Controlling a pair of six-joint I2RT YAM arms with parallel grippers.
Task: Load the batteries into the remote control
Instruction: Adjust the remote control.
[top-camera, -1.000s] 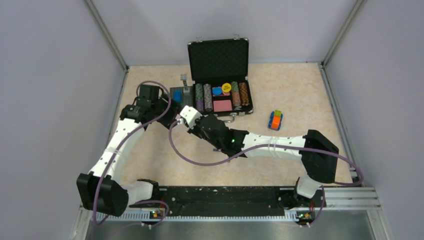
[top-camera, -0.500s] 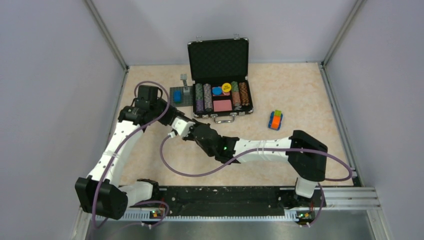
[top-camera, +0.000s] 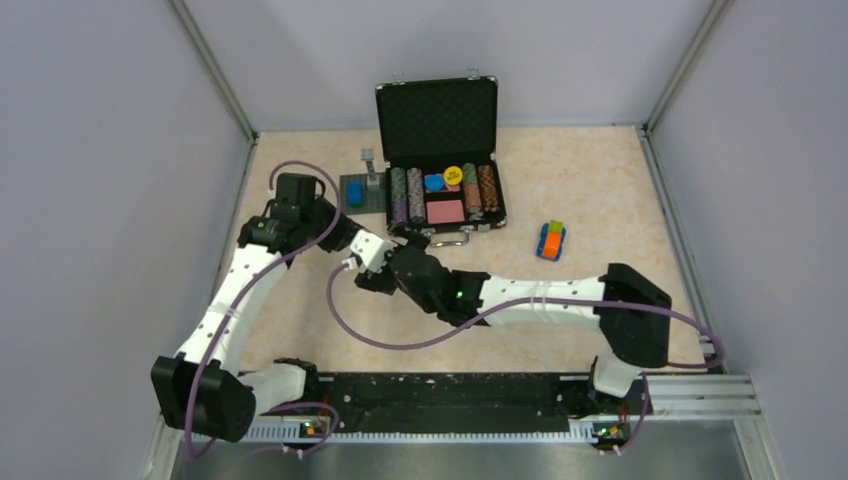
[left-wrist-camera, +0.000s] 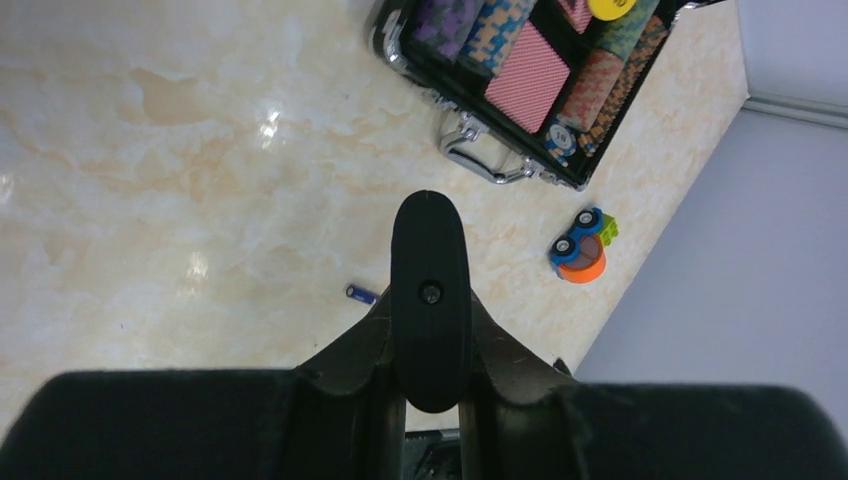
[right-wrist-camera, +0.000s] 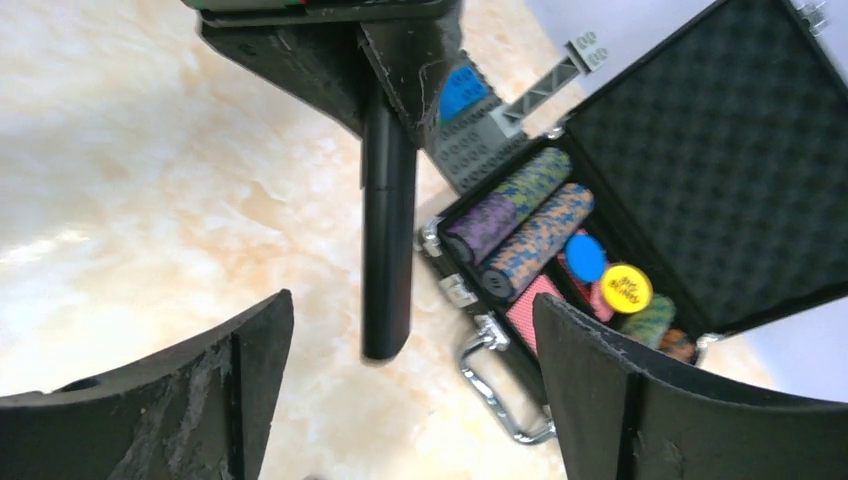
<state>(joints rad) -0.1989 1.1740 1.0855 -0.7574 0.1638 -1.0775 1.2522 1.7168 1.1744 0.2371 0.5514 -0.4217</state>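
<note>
With the left gripper (left-wrist-camera: 430, 345) clamped on the slim black plastic remote control (right-wrist-camera: 388, 230) and the right gripper (right-wrist-camera: 410, 303) spread beside it, the next move is probably to fetch the tiny purplish cylindrical battery (left-wrist-camera: 361, 293) lying on the beige marbled bench (left-wrist-camera: 150, 150).

One remote (right-wrist-camera: 388, 230) and one battery (left-wrist-camera: 361, 293) are in view. There is one open case (top-camera: 437, 118) with one yellow chip (top-camera: 453, 174) and one blue chip (top-camera: 433, 182) inside, one toy car (top-camera: 550, 240), one grey brick plate (top-camera: 378, 198), and two purple cables: the left cable (top-camera: 300, 165) and the right cable (top-camera: 380, 338).
</note>
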